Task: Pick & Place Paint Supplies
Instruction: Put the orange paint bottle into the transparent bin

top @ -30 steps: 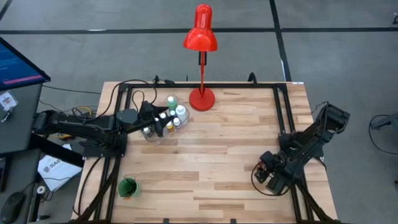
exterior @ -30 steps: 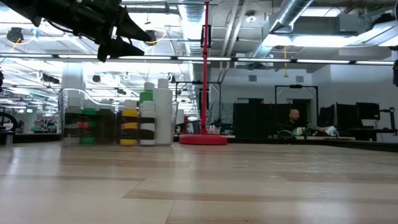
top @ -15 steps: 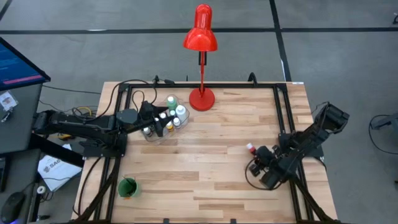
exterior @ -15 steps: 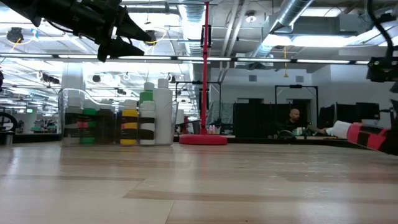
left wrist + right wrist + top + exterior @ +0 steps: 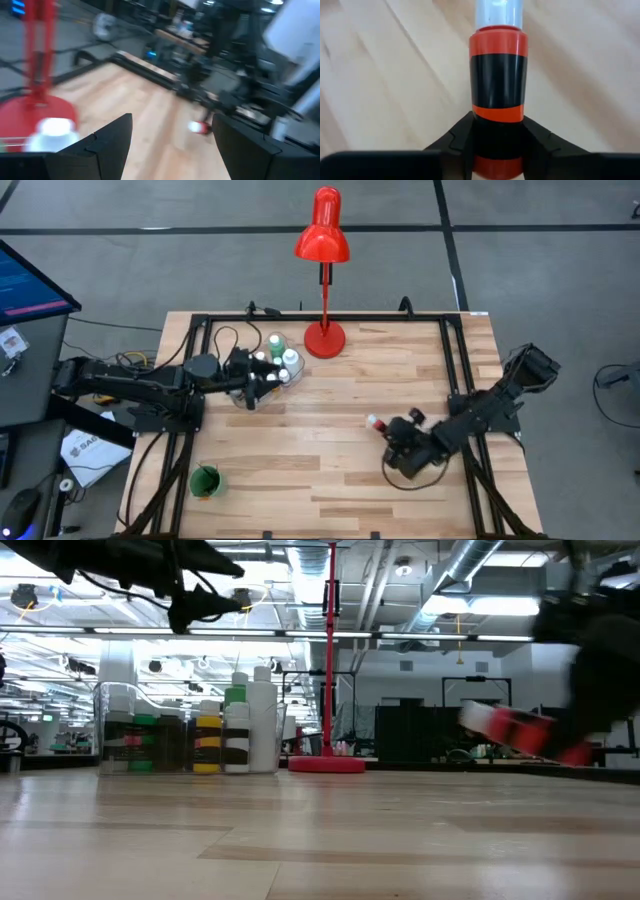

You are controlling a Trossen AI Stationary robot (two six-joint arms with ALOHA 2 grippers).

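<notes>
- Right wrist view: small red paint bottle with a black label band and a pale cap (image 5: 498,75), clamped low on its body between the two dark fingers (image 5: 457,142) of the right gripper (image 5: 497,150); cap end pointing away from the wrist.
- Handling, as judged: light, rigid plastic, smooth round wall, so prone to slip or swivel in a narrow pinch; the hold belongs on the labelled mid-body, not the cap, and the present grip sits near the base.
- High view: right gripper (image 5: 392,436) above the right-centre of the light wooden tabletop (image 5: 330,470), the bottle (image 5: 377,423) projecting from it toward the table's middle, lying roughly level and clear of the wood.
- Low view: the same bottle (image 5: 505,726) shows as a tilted red-and-black streak above the surface; its exact tilt is hard to read there.
- Destination, as judged: clear plastic container (image 5: 190,730) at the back left, already holding several white-capped bottles, near the tall red desk lamp (image 5: 322,240); well apart from the held bottle.
- Left gripper (image 5: 268,377): jaws spread and empty, hovering over that container.
</notes>
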